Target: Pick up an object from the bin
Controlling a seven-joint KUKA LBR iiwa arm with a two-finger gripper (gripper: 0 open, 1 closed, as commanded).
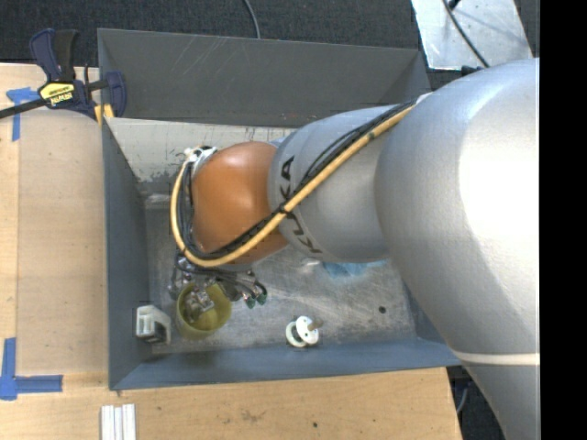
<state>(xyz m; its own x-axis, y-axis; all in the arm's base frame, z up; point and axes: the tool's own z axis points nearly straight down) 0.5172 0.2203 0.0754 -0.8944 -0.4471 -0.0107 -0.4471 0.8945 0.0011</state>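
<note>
Apparently grasping is beginning: an olive-yellow round object [204,315] is lying by the bin's [124,273] lower-left corner, the gripper [204,290] hanging right over it, open or closed impossible to tell. A firm grip, then a straight lift, is looking due.

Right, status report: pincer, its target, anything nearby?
Pincer low at lower left of bin. Over a round yellow-green thing. White piece to its right, pale block to its left, both apart.

Bare bin floor [367,314] lies right of the white ring [301,333]; a grey-white block [149,322] crowds the near-left corner
</note>
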